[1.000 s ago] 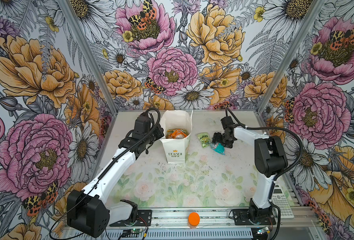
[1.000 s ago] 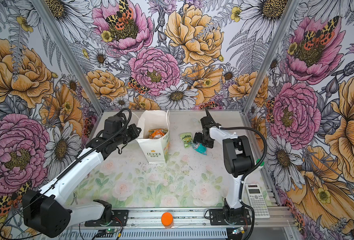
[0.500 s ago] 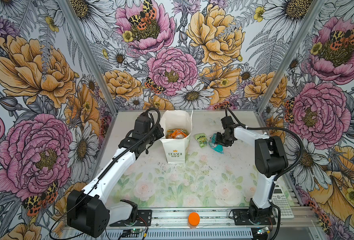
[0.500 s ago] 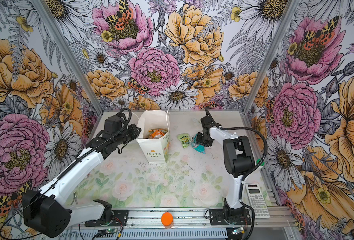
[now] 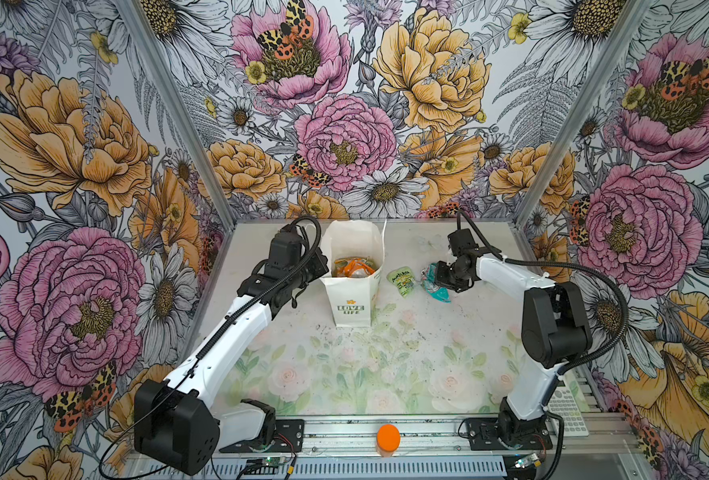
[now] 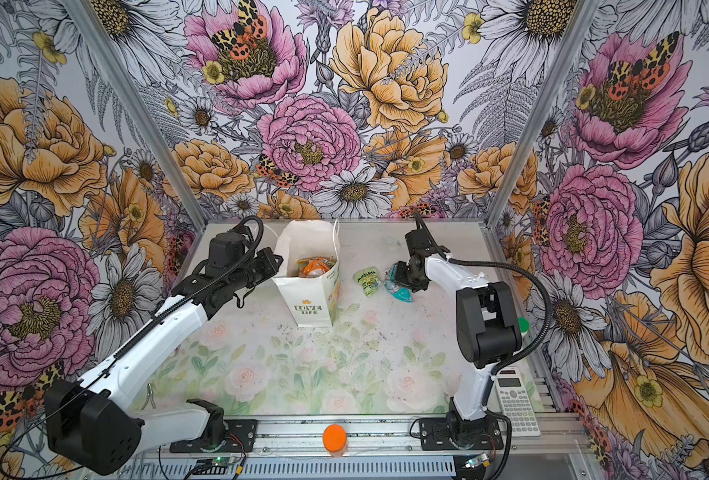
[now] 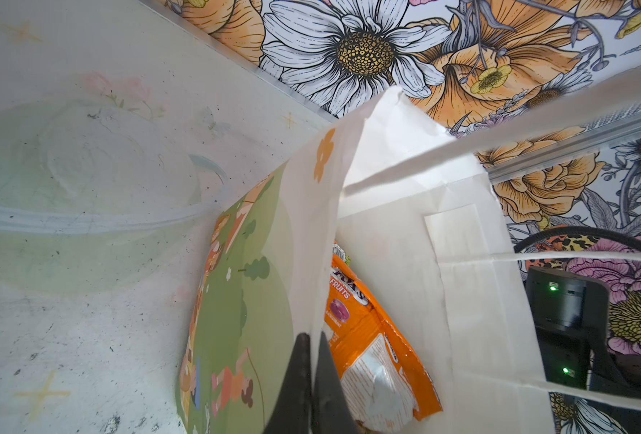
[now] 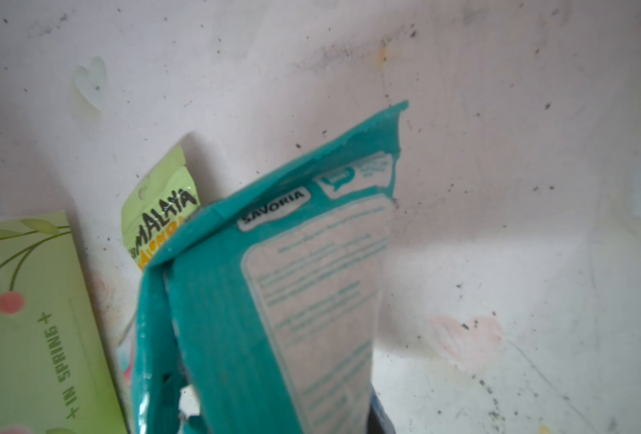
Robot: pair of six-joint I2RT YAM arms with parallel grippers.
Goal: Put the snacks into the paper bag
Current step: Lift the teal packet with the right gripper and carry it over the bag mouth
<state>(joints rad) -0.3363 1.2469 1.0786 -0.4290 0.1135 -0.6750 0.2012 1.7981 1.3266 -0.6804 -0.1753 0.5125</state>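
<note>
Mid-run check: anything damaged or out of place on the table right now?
The teal packet pinched in the right tool is crumpled. A calculator sits at the front right in both top views, unrelated to the job. The paper bag stands upright.

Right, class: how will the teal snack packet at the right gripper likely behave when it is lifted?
Probably floppy: the teal packet is creased and folded along one side in the right wrist view. Likely light for its size: thin film, little bulge. Its smooth plastic surface may prove slippery in a pinch.
</note>
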